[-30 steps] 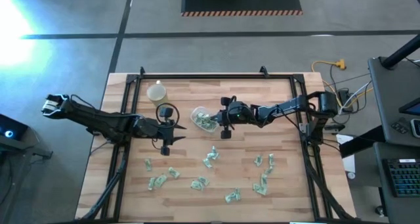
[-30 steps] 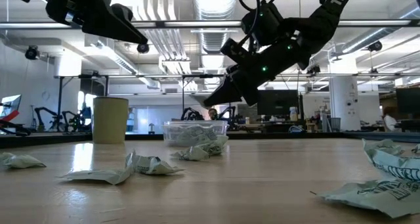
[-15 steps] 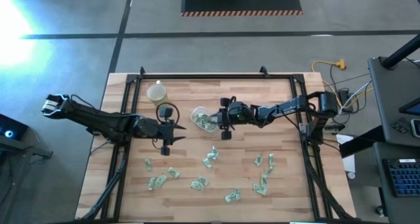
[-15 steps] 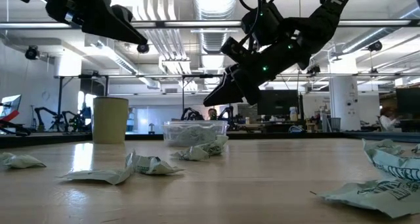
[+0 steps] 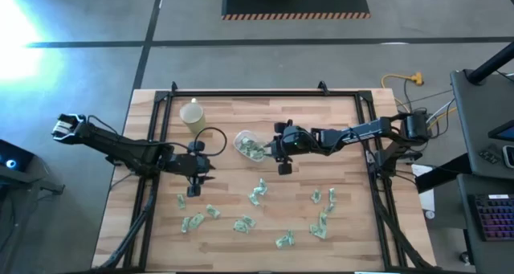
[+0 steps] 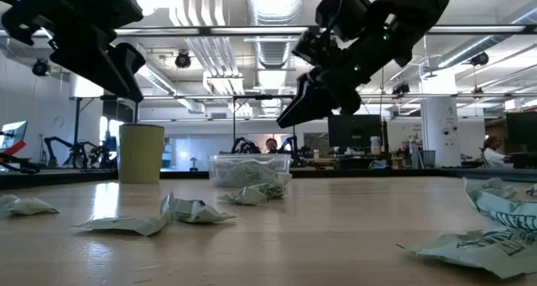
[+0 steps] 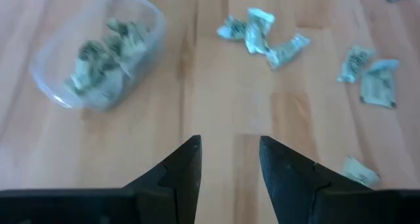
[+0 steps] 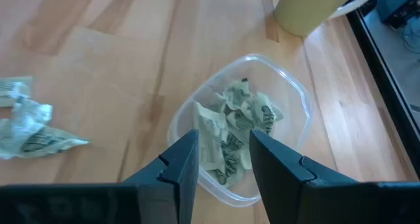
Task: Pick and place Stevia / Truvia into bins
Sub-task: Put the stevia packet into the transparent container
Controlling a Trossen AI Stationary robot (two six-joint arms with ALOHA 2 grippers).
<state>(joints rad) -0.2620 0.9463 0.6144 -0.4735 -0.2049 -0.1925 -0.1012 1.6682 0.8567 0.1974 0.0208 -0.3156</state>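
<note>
The clear tub [image 5: 249,145] stands on the table's middle with several green-and-white sachets [image 8: 233,135] inside. More sachets [image 5: 257,192] lie loose across the near half of the table. My right gripper [image 5: 271,149] hangs open and empty just above the tub's right side, its fingers [image 8: 187,155] slanting down over the rim. My left gripper [image 5: 209,169] hovers open above bare wood left of the tub and holds nothing [image 7: 230,158]. In the low view both grippers [image 6: 285,118] [image 6: 126,89] are well clear of the tabletop.
A pale yellow opaque cup [image 5: 191,113] stands at the far left, beyond the tub. A dark metal frame [image 5: 265,95] runs around the table's edges. Bare wood [image 5: 321,113] lies at the far right. Loose sachets [image 6: 189,212] are scattered close to the near edge.
My right gripper has opened above the tub, then risen a little and drawn back toward the table's right edge. My left gripper has sunk somewhat and tipped and rolled so that it points more steeply down. The tub has stayed in place.
</note>
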